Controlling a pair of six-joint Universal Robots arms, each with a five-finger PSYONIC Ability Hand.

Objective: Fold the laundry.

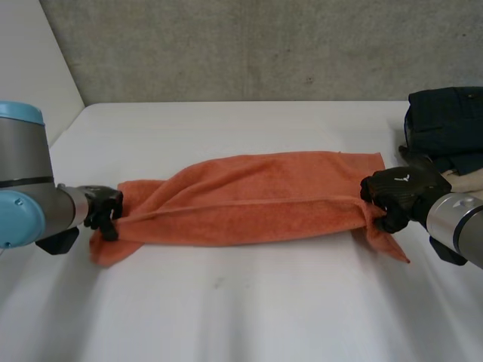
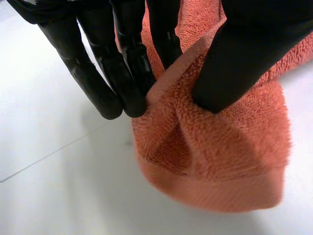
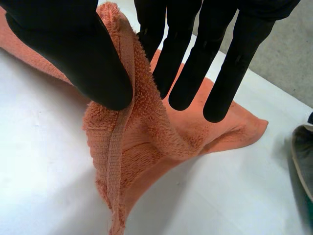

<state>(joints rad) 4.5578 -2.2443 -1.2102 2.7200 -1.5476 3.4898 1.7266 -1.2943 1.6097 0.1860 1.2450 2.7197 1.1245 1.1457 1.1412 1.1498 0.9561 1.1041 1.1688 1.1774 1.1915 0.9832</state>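
An orange towel [image 1: 253, 197] lies stretched lengthwise across the white table [image 1: 241, 302], bunched along a middle fold. My left hand [image 1: 103, 213] pinches the towel's left end. In the left wrist view, the thumb [image 2: 234, 63] presses the cloth [image 2: 215, 156] against the fingers [image 2: 127, 73]. My right hand [image 1: 398, 196] pinches the towel's right end. Seen from the right wrist, the thumb [image 3: 83, 58] and fingers [image 3: 190, 73] clamp a raised edge of the towel [image 3: 142, 137]. Both ends hang just below the hands.
A pile of dark folded clothes [image 1: 445, 124] sits at the table's far right, just behind my right hand. A grey wall [image 1: 249, 45] runs along the table's back edge. Bare table spreads in front of the towel.
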